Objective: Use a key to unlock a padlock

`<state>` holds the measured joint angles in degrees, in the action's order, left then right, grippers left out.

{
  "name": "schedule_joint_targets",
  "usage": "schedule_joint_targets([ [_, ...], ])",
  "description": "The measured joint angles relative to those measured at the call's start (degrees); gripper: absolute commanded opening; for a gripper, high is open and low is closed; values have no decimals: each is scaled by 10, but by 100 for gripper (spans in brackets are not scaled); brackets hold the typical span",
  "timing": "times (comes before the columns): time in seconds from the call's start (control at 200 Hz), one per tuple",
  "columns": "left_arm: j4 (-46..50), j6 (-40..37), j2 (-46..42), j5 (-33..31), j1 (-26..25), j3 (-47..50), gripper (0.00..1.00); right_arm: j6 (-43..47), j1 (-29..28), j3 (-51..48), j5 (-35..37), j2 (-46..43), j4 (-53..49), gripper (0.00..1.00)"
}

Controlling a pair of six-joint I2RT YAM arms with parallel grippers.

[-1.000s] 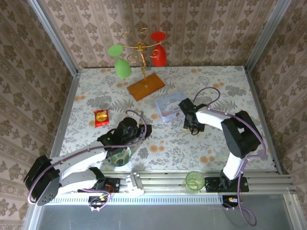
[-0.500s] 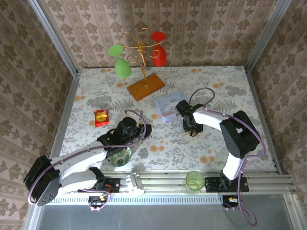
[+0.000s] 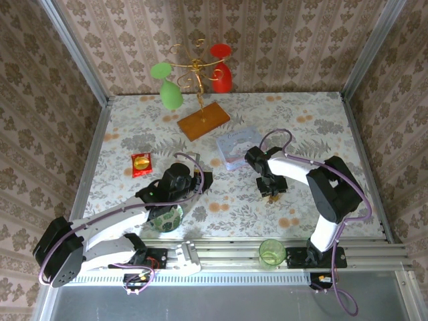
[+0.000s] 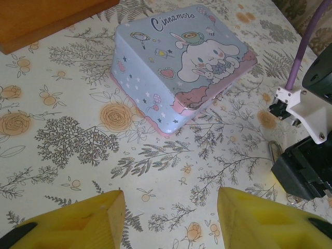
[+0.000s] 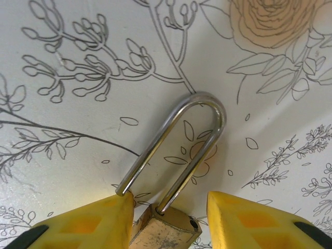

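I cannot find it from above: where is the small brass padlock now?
In the right wrist view, the brass padlock lies on the flowered table, at the lower centre, between the right gripper's yellow fingers, close to the pale blue tin.

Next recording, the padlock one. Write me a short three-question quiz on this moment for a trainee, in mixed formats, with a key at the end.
1. Multiple choice: which claw has its fingers on either side of the padlock body?
A. left claw
B. right claw
C. neither

2. True or false: the padlock lies inside the pale blue tin.

3. Fill in the blank: the left claw is ___, with nothing between its fingers.

Key: 1 B; 2 false; 3 open.
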<state>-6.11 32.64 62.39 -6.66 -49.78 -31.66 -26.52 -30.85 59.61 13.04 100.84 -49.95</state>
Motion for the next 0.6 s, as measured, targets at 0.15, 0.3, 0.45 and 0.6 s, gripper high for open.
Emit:
schedule_joint_targets([
  [0.15, 0, 2, -3, 0, 0, 5, 51, 12, -6, 3, 7, 5, -1, 44],
  [0.3, 47, -12, -24, -15, 2, -6, 67, 21, -6, 3, 23, -6, -7, 63],
  [0.45, 117, -59, -71, -45, 57, -44, 100, 49, -5, 13, 25, -86, -9, 78],
  [0.6, 154, -118, -103, -74, 176, -59, 100, 98, 0, 57, 43, -178, 28, 93],
])
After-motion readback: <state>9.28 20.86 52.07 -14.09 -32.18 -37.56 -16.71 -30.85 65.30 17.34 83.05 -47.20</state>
